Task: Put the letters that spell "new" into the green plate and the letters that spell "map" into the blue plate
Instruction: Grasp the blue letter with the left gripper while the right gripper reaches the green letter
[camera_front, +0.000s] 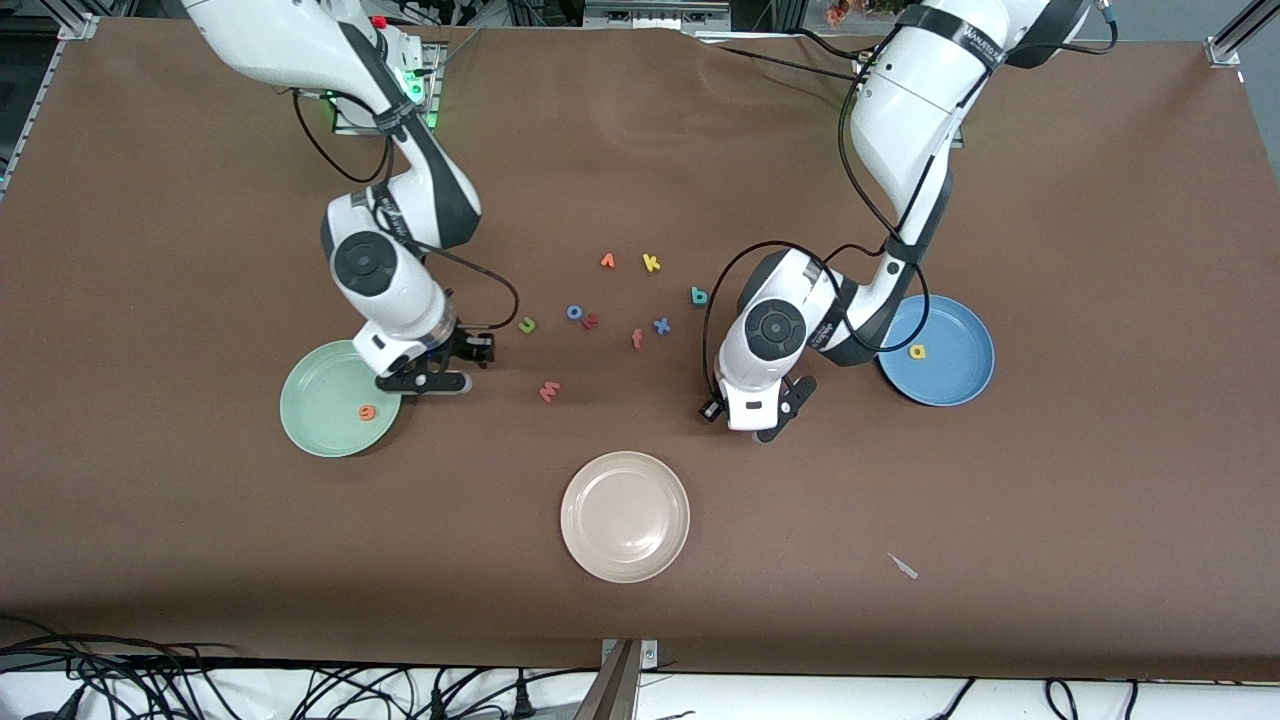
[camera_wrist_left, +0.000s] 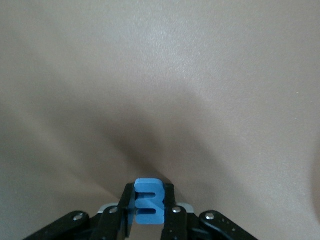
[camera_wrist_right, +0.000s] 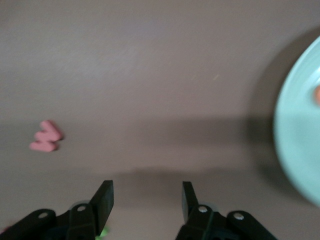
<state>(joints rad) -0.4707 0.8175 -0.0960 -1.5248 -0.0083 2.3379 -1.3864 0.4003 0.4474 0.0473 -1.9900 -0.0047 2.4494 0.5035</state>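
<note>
**A:** Brown surface (camera_front: 1100, 500), clock read off the front view. Plates?

**B:** From surface centre: green plate (camera_front: 315, 425) at 9, blue plate (camera_front: 965, 375) at 3, cream plate (camera_front: 625, 515) at 6. Orange e (camera_front: 367, 411) lies in the green one, 4 o'clock of its middle. Yellow a (camera_front: 917, 351) lies in the blue one, just off-centre twd 9.

**A:** Loose letters?

**B:** Olive n (camera_front: 527, 325) at 9 o'clock of blue o (camera_front: 575, 312). Salmon w (camera_front: 549, 391) at 7 of dark red letter (camera_front: 590, 321). Teal p (camera_front: 699, 296) at 2 of blue x (camera_front: 661, 326).

**A:** Arms?

**B:** Left end effector (camera_front: 760, 422) at 4 from centre, clamped on blue m (camera_wrist_left: 149, 201), m upright btwn the fingers. Right end effector (camera_front: 440, 375) over bare surface off the green plate's 2 o'clock rim, fingers apart, nothing btwn them.
</note>
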